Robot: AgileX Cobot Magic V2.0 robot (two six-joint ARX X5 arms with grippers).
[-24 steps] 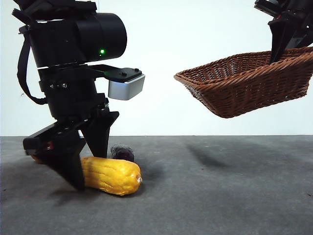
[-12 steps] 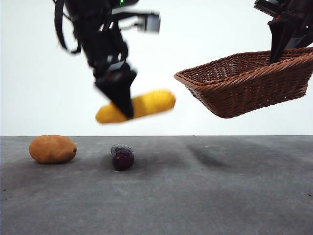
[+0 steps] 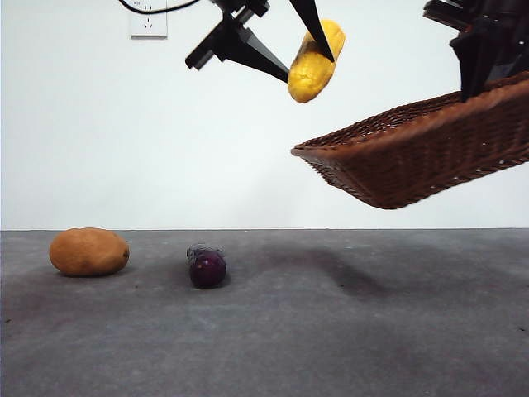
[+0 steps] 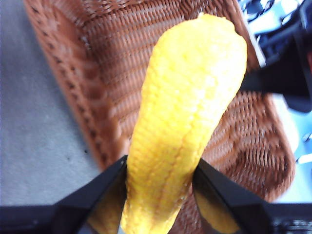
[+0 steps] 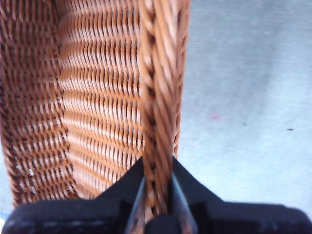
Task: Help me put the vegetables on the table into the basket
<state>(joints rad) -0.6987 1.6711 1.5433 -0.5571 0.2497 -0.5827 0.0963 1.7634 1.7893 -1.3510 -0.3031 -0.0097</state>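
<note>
Corn cob over the basket
We pinch the corn cob (image 3: pixel 315 60) in our left gripper (image 4: pixel 161 180) above the basket (image 3: pixel 430 153), whose rim our right gripper (image 5: pixel 158 187) clamps; potato (image 3: pixel 89 251) and eggplant (image 3: pixel 207 265) lie on the table (image 3: pixel 347 331) left of the basket

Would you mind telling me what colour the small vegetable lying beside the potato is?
The eggplant is dark purple, seen best in the front view.
</note>
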